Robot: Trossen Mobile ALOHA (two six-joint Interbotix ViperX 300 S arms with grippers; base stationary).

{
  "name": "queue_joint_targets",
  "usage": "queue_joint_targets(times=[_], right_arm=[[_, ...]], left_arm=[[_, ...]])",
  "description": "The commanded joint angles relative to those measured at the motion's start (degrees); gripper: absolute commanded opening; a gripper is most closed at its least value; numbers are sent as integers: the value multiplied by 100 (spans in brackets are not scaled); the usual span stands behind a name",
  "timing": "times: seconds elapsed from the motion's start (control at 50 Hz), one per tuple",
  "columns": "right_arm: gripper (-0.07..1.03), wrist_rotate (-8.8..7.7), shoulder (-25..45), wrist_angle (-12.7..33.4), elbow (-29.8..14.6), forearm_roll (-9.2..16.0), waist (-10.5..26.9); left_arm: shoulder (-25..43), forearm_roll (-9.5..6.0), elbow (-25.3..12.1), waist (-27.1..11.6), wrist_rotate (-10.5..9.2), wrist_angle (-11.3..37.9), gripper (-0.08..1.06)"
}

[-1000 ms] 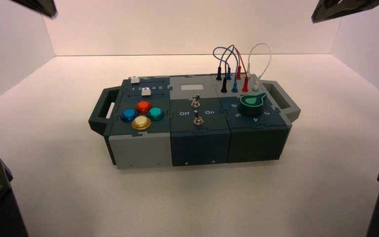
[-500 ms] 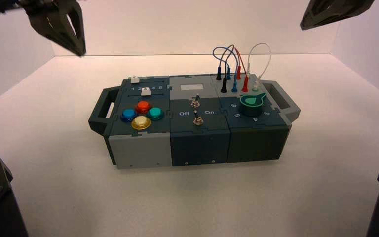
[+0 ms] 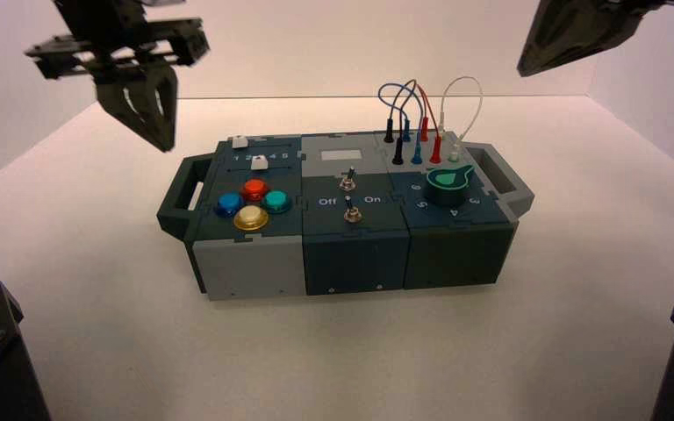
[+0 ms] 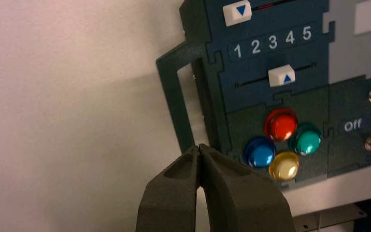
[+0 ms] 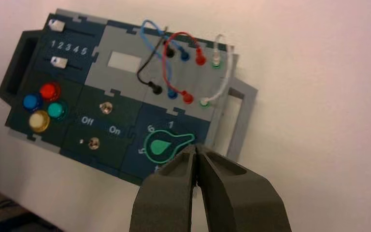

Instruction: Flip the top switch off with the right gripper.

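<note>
Top switch: the tiny silver metal toggle [image 3: 347, 182] with a nut at its foot, in the middle part of the box [image 3: 355, 263], just past the words "Off" and "On". It is the one farther from the high camera.
Other switch: a matching silver toggle [image 3: 352, 213], on the near side of those words.
Right gripper: the black claw [image 3: 523, 72] with two pointy fingers is up in the air, high over the right side of the box. Its fingers are closed together, and it is well apart from the top switch.
Left gripper: the other black claw [image 3: 168, 149] is up in the air by the left end of the box, with its tips together too.
Buttons: red [image 3: 255, 189], blue [image 3: 230, 204], green [image 3: 276, 201] and yellow [image 3: 251, 217], all round, in a bunch on the left part.
Sliders: two white ones, one [image 4: 236, 12] near the "1" end and one [image 4: 281, 76] closer to the buttons.
Knob: green with a pointer [image 3: 448, 185], on the right part.
Wires: black, blue, red and white loops [image 3: 420, 101], behind the knob.
</note>
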Motion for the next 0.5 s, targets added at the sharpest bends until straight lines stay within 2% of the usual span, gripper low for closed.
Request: queue_joint_targets(times=[0.02, 0.5], right_arm=[[-2, 0, 193, 26, -272, 70, 123], [-2, 0, 694, 79, -536, 105, 167]], left_arm=[[220, -26, -237, -26, 0, -114, -3], [1380, -18, -589, -26, 79, -299, -3]])
